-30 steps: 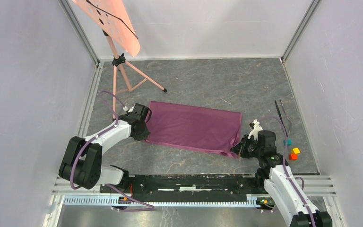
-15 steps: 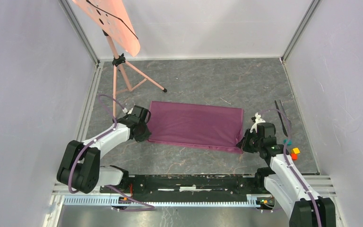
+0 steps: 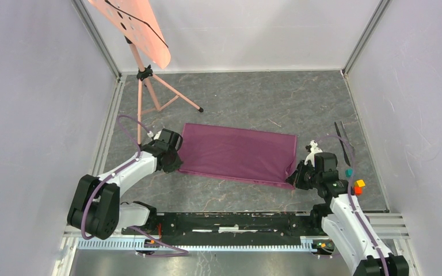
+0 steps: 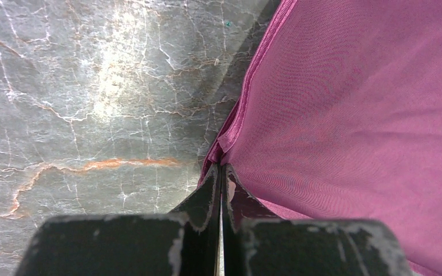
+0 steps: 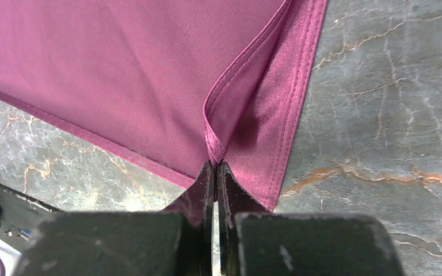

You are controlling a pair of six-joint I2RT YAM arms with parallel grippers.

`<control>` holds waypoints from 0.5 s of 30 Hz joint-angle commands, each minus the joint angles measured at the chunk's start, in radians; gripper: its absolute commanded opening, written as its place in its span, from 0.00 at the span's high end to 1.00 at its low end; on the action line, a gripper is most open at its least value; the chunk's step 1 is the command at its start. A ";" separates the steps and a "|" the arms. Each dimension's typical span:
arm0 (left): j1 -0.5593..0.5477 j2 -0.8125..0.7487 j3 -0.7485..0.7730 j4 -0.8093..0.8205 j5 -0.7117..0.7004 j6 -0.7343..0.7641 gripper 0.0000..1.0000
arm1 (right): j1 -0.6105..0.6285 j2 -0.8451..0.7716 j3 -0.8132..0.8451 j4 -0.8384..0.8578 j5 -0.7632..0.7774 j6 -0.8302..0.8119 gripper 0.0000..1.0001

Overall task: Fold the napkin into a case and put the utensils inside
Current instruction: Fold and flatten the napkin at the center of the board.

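The plum-maroon napkin (image 3: 239, 153) lies folded over as a wide rectangle on the marble floor. My left gripper (image 3: 176, 163) is shut on the napkin's near left corner (image 4: 230, 138). My right gripper (image 3: 293, 179) is shut on its near right corner, pinching a raised fold of the hemmed edge (image 5: 218, 135). Both hold the cloth low over the floor. The two slim dark utensils (image 3: 341, 138) lie side by side on the floor at the right, beyond my right arm.
A pink music stand (image 3: 144, 69) on a tripod stands at the back left. Small teal (image 3: 349, 171), yellow (image 3: 360, 183) and orange (image 3: 357, 190) cubes sit by my right arm. Metal frame rails and grey walls enclose the floor.
Both grippers have barely moved, and the cloth looks much the same. My right gripper moved slightly and is still moving.
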 commanded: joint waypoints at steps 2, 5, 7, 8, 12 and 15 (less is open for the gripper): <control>0.006 -0.006 0.003 -0.001 -0.056 -0.010 0.98 | 0.006 -0.017 -0.037 0.009 -0.022 0.029 1.00; 0.005 -0.002 0.003 -0.003 -0.051 -0.008 0.98 | 0.006 0.007 -0.067 0.027 -0.028 0.028 1.00; 0.005 -0.006 0.004 -0.010 -0.055 -0.004 0.97 | 0.005 0.009 -0.073 0.027 -0.029 0.029 0.99; 0.005 -0.008 0.005 -0.014 -0.059 -0.004 0.95 | 0.006 0.005 -0.069 0.019 -0.022 0.027 0.97; 0.005 -0.046 0.015 -0.046 -0.045 -0.010 0.75 | 0.005 -0.039 -0.024 -0.044 0.007 0.017 0.80; 0.005 -0.112 0.027 -0.095 -0.024 -0.016 0.64 | 0.006 -0.064 0.041 -0.108 0.031 -0.002 0.68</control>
